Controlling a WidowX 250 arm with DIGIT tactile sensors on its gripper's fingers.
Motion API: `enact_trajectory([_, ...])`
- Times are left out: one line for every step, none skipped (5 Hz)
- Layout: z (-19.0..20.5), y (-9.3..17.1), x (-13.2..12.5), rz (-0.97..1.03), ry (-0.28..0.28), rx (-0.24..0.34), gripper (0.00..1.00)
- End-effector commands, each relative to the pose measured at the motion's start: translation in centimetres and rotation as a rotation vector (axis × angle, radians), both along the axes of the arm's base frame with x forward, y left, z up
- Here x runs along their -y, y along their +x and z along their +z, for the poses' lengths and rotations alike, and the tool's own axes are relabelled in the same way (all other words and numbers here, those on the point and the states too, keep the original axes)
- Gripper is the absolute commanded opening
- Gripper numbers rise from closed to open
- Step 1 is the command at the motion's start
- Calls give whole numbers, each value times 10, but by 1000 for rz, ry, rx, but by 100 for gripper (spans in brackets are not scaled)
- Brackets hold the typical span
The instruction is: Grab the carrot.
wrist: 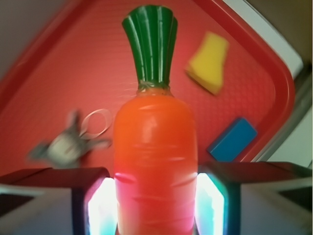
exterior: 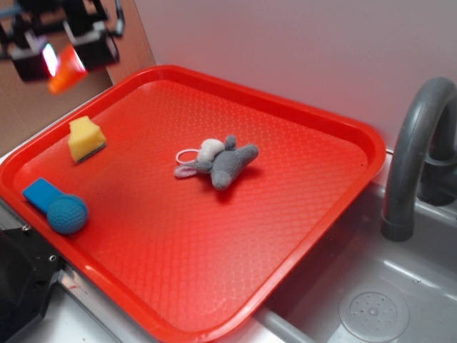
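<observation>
The carrot [wrist: 155, 161] is a smooth orange toy with a ribbed dark green stem cap, and it fills the middle of the wrist view. My gripper [wrist: 156, 205] is shut on its body, one glowing pad pressed against each side. In the exterior view the gripper [exterior: 63, 61] hangs high at the top left, above the far left corner of the red tray [exterior: 300, 114], and only the orange end of the carrot [exterior: 66, 72] shows between the fingers. The carrot is lifted well off the tray.
On the tray lie a yellow sponge wedge [exterior: 86, 138], a blue brush with a round blue head [exterior: 63, 209] and a grey and white plush toy [exterior: 218, 163]. A grey faucet [exterior: 414, 143] and sink basin [exterior: 371, 307] are to the right.
</observation>
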State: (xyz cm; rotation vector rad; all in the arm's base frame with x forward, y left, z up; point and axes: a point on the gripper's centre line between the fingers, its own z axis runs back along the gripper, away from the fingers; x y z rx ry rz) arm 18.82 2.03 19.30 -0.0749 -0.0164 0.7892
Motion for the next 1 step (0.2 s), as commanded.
enact_trajectory([21, -8, -6, -310, -5, 62, 0])
